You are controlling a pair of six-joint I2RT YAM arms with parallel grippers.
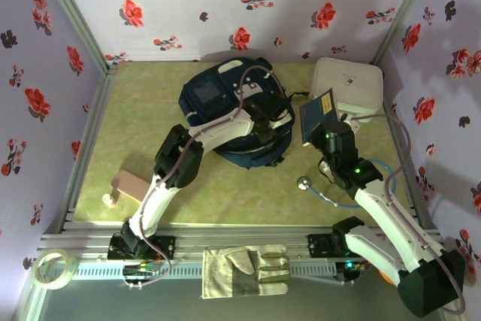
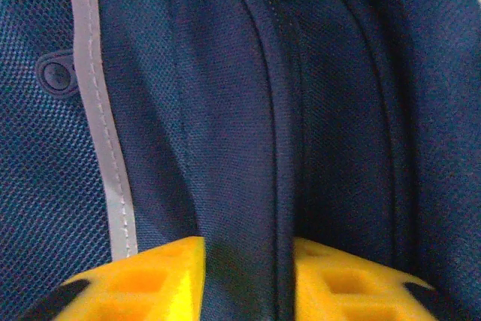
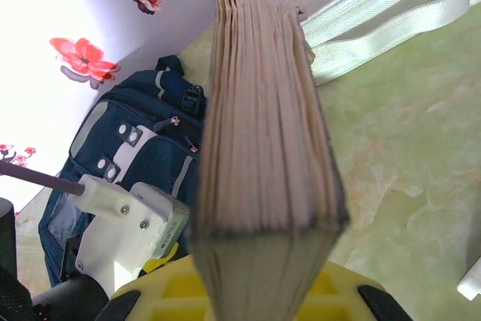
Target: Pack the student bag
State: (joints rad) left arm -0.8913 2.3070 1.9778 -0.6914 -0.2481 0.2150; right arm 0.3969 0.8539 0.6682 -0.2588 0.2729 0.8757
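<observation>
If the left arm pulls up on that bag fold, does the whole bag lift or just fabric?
Probably just fabric at first: the student bag looks soft, creasing in the left gripper. It lies slumped and wide, so it would likely sag or drag, not tip.

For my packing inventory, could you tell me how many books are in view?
1: the book held in the right gripper, beside the white case. Others may be hidden inside the student bag.
</observation>
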